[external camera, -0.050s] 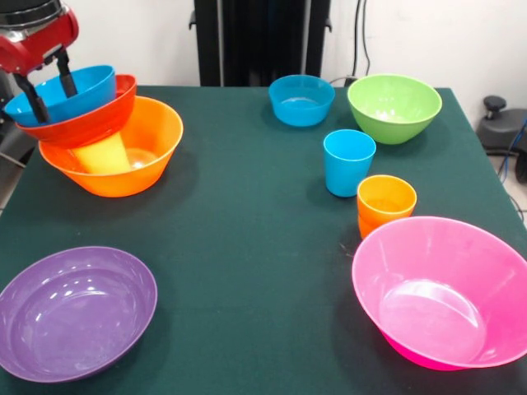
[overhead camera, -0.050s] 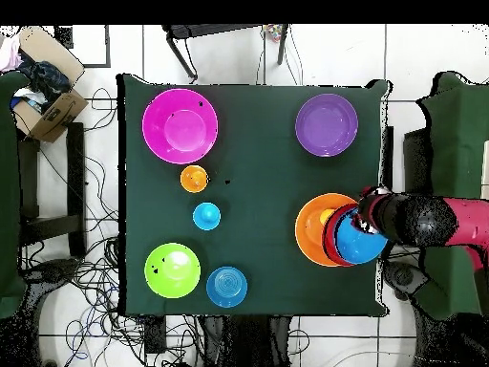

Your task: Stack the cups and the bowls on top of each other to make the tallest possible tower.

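Purple bowl (external camera, -0.050s: 76, 313) and pink bowl (external camera, -0.050s: 445, 292) lie nearest you | gripper (external camera, -0.050s: 48, 89) jaws stand open at blue bowl's (external camera, -0.050s: 70, 92) rim atop tilted tower (external camera, -0.050s: 111, 144)

We see glossy, smooth plastic on every bowl: the pink bowl (external camera, -0.050s: 445, 296) and purple bowl (external camera, -0.050s: 74, 313) throw bright highlights, as do the green bowl (external camera, -0.050s: 394, 107) and the orange bowl (external camera, -0.050s: 123, 156). The blue cup (external camera, -0.050s: 348, 162) looks like equally shiny plastic. The table (external camera, -0.050s: 247, 214) wears a matt dark green cloth. We read the box (overhead camera, -0.050s: 48, 110) beside it as cardboard.
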{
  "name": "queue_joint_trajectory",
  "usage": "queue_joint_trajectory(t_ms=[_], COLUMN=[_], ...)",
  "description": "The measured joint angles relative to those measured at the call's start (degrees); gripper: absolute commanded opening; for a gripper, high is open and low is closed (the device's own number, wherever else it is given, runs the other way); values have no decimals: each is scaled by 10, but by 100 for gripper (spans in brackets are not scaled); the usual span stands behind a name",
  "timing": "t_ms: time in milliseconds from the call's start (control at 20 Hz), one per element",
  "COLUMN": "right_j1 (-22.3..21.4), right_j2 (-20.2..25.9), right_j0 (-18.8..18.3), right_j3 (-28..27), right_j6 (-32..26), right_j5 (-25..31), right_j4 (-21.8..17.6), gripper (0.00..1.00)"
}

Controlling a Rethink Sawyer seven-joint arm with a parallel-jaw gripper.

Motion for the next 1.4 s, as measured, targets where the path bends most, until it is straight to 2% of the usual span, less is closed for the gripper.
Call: queue_joint_trajectory(t_ms=[1400], right_j1=[-57], right_j2=[0], right_j0=[17], right_j3=[6], right_j6=[0], right_j5=[0], right_j4=[34], gripper=[100])
